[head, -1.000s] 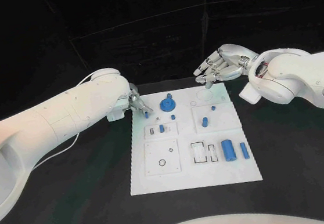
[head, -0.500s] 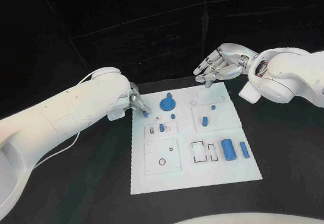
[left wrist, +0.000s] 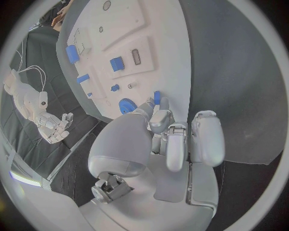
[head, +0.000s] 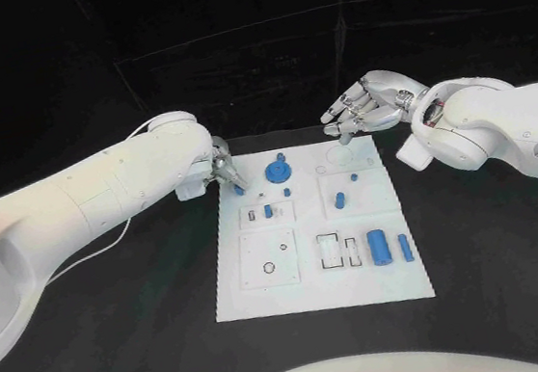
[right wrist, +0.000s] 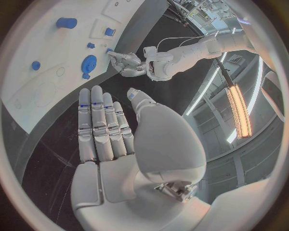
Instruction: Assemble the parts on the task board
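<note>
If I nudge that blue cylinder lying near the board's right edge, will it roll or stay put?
The cylinder lies on its side on the flat white board, so it would probably roll if pushed across its length. It looks smooth and rigid, so it may slip in a loose pinch. The small blue block beside it might stop a roll that way.

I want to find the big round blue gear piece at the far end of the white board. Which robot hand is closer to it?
Left. The left hand pinches a small blue part just beside the big round blue gear piece. The right hand hovers open beyond the white board's far right corner, farther off.
</note>
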